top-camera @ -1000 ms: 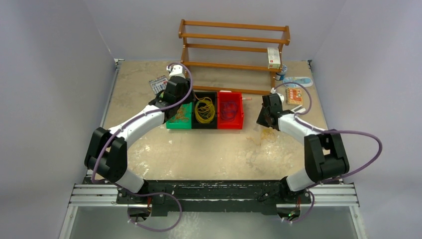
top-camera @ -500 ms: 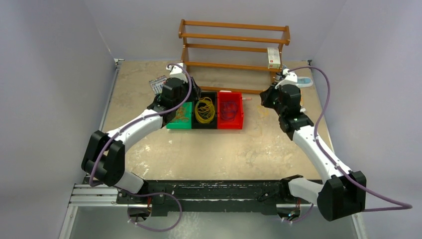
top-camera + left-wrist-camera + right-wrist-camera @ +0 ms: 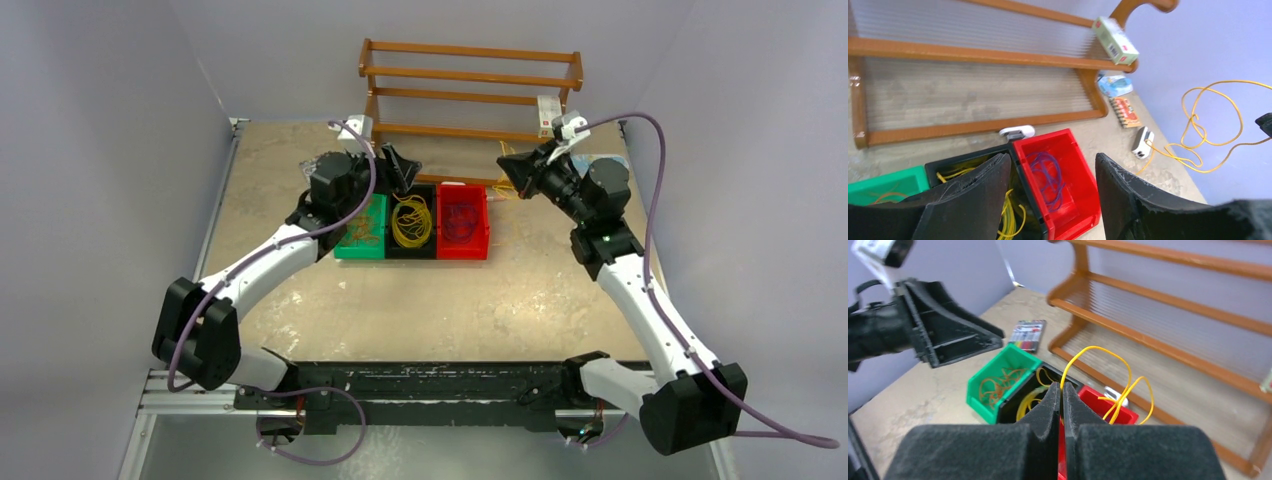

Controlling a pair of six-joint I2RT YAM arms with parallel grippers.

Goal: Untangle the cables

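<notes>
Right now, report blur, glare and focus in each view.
Top external: even light, no glare. Left wrist: the left fingers soft along the bottom, the yellow cable crisp. Right wrist: the right fingers sharp up close, the rack beyond blurred.

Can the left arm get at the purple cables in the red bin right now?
Probably yes: the left gripper is open near the red bin, and the purple cables lie uncovered with nothing between.

L arm / R arm: white links, blk joints | lilac hoses | blk gripper pads
</notes>
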